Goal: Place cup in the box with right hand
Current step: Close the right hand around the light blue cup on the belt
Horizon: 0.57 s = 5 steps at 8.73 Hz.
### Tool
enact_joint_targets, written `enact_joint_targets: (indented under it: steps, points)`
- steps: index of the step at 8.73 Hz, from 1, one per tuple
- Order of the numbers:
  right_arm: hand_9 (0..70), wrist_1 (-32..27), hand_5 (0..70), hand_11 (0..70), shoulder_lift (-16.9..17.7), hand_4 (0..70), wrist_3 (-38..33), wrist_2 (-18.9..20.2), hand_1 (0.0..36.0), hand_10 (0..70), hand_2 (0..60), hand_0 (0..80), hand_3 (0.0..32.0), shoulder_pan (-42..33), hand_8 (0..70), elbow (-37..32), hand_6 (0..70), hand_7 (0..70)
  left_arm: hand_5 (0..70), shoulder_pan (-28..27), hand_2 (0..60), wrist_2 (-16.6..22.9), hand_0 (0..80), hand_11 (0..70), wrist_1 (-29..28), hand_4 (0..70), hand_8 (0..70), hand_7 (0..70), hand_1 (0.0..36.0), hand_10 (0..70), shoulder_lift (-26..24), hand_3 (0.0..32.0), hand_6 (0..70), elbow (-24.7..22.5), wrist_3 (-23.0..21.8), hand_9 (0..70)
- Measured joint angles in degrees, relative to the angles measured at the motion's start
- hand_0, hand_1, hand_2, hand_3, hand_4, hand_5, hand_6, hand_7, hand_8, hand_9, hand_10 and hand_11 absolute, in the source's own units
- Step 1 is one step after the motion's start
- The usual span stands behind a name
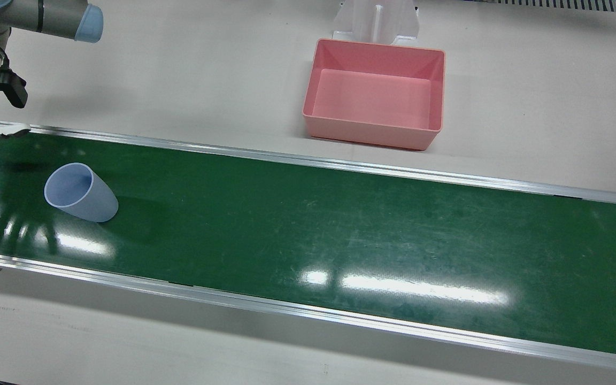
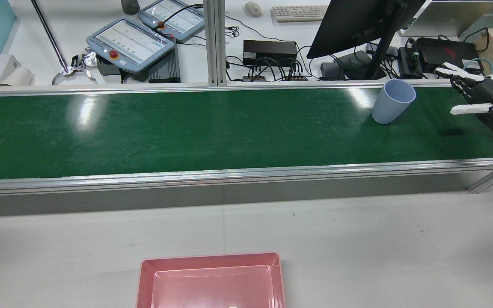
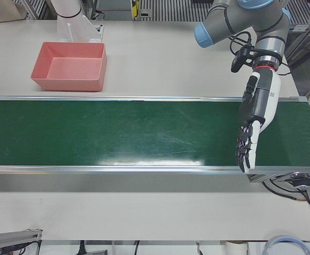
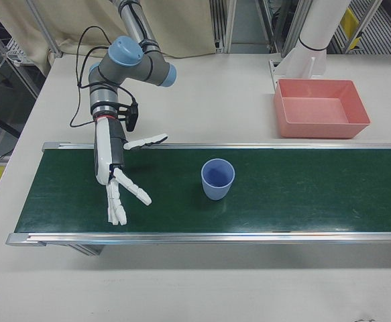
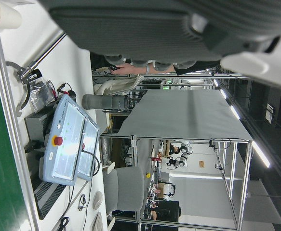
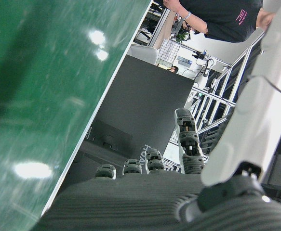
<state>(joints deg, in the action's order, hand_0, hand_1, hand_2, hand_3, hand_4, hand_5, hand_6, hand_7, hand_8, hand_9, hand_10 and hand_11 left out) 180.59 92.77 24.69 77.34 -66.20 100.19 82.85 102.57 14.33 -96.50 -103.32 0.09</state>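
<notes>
A pale blue cup [image 4: 217,178] stands upright, mouth up, on the green belt; it also shows as the cup [image 1: 81,192] and the cup [image 2: 393,102]. My right hand [image 4: 118,176] hovers over the belt to the cup's left in the right-front view, open, fingers spread, a clear gap away from the cup. The same hand [image 2: 482,105] is at the right edge of the rear view. The pink box [image 1: 375,99] sits empty on the white table beyond the belt, also seen as the box [image 4: 321,107]. My left hand [image 3: 252,133] hangs open over the belt's other end, holding nothing.
The conveyor belt [image 1: 340,235] runs between metal rails [image 1: 308,160]. A white pedestal [image 1: 376,21] stands behind the box. Beyond the belt are a monitor [image 2: 357,21], teach pendants [image 2: 131,40] and cables. A person [image 6: 217,17] stands past the far rail.
</notes>
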Motion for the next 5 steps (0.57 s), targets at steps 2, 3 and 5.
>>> enact_joint_targets:
  steps: [2,3,5]
  points:
    - [5.2,-0.10,4.2,4.1,-0.15,7.1,-0.09,0.00,12.0,1.8,15.6,45.6,0.2,0.22,1.9,-0.81,3.1,10.7,0.0,0.01,0.0,0.03,0.0,0.0,0.00,0.0,0.0,0.0,0.0,0.0,0.00,0.0,0.0,0.03,0.00,0.0]
    - [5.2,-0.13,5.0,4.9,-0.23,6.7,-0.16,0.00,16.1,2.2,25.6,46.6,0.0,0.29,2.0,-0.95,3.5,10.6,0.0,0.02,0.0,0.06,0.0,0.0,0.00,0.0,0.0,0.0,0.0,0.0,0.00,0.0,0.0,0.04,0.00,0.0]
    - [18.4,-0.14,13.4,17.5,-0.29,19.2,-0.27,0.00,36.0,9.3,60.0,58.9,0.0,0.29,10.2,-1.06,10.7,30.2,0.0,0.03,0.0,0.03,0.0,0.0,0.02,0.0,0.0,0.0,0.0,0.0,0.00,0.0,0.0,0.00,0.00,0.0]
